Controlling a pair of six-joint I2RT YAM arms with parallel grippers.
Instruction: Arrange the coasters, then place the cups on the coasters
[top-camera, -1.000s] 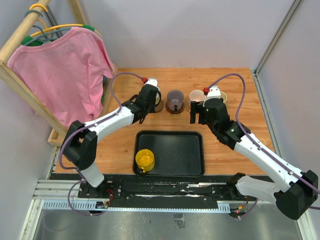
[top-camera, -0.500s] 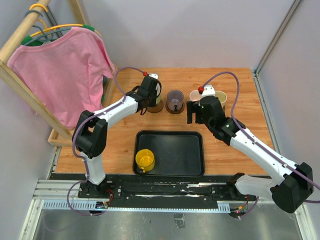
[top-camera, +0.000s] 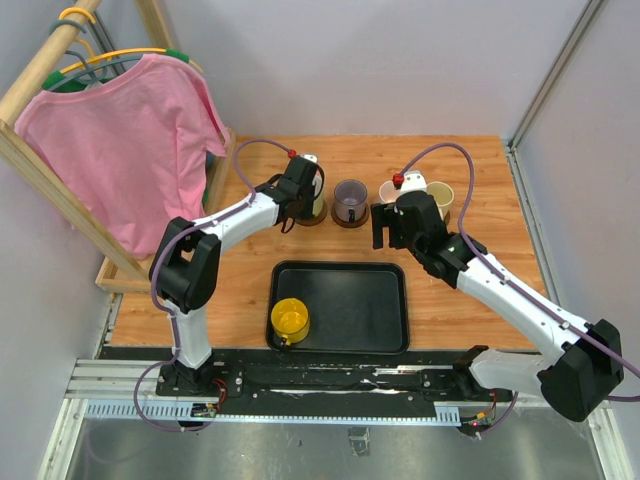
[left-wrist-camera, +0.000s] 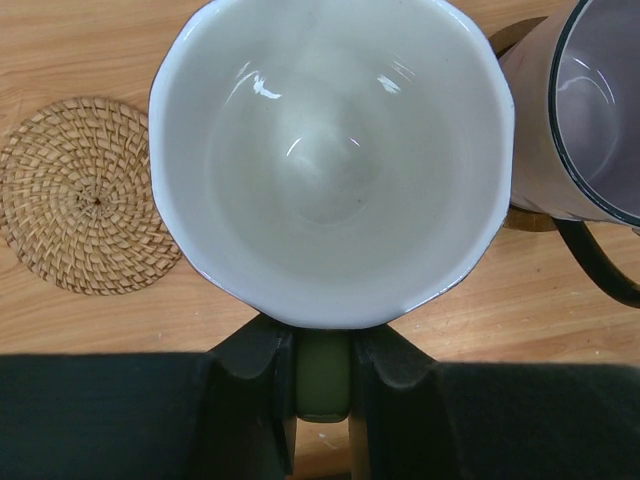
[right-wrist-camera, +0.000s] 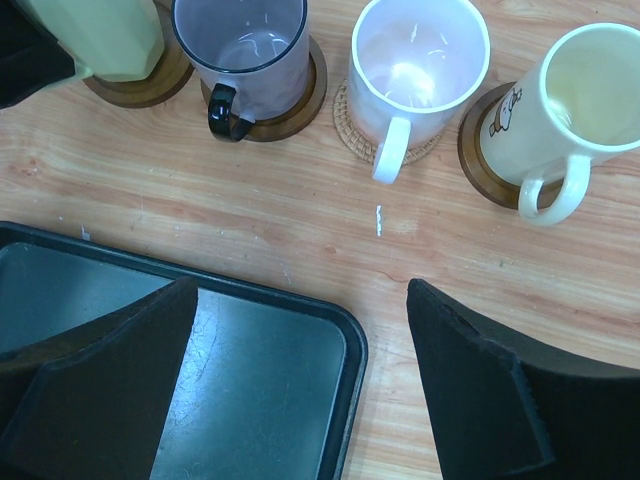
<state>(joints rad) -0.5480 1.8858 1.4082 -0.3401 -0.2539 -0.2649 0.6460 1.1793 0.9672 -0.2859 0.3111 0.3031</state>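
Observation:
My left gripper (left-wrist-camera: 322, 345) (top-camera: 297, 195) is shut on the handle of the pale yellow-cream cup (left-wrist-camera: 330, 160) (right-wrist-camera: 100, 35), which stands over a dark brown coaster (right-wrist-camera: 150, 82) at the back left. A bare woven rattan coaster (left-wrist-camera: 88, 208) lies just left of it. In a row to the right stand the greyish purple cup (right-wrist-camera: 240, 45) (top-camera: 350, 198) on a dark coaster, the pale pink cup (right-wrist-camera: 420, 60) on a woven rattan coaster and the cream-white cup (right-wrist-camera: 580, 100) on a dark coaster. The bright yellow cup (top-camera: 290, 320) sits in the tray. My right gripper (right-wrist-camera: 302, 290) (top-camera: 388, 228) hangs open and empty near the tray's back right corner.
A black rectangular tray (top-camera: 360, 310) (right-wrist-camera: 250, 390) lies at the table's front middle. A wooden rack with a pink shirt (top-camera: 120, 150) stands along the left edge. Grey walls (top-camera: 570, 190) close the back and right.
The left arm has swung in, lowering the held cup toward its coaster. The right gripper has drifted a little left and back, still open.

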